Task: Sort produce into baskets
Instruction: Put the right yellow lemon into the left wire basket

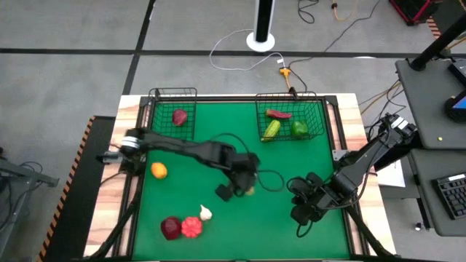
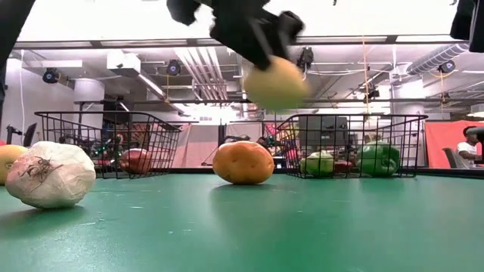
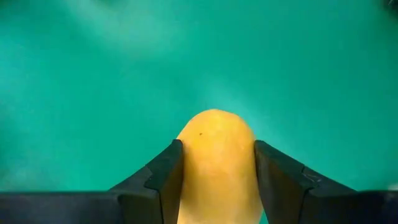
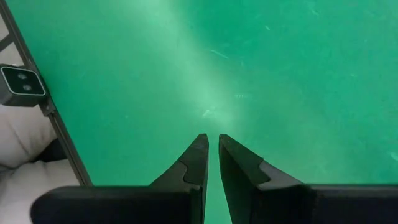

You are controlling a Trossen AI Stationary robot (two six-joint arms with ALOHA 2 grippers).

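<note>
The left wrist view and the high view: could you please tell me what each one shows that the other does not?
Only the left wrist view shows the grip up close: the left gripper is shut on the yellow produce piece, its fingers pressing both sides. Only the high view shows the two baskets, the loose orange piece, and the right gripper waiting shut over the mat's near right part. Both share the green mat and that yellow piece.

Four cameras: overhead, bench-level, two wrist-mounted.
The high view looks straight down on the whole bench (image 1: 291, 167); the low view faces level across it toward both baskets (image 2: 355, 143); wrist views look closely onto green surface.
</note>
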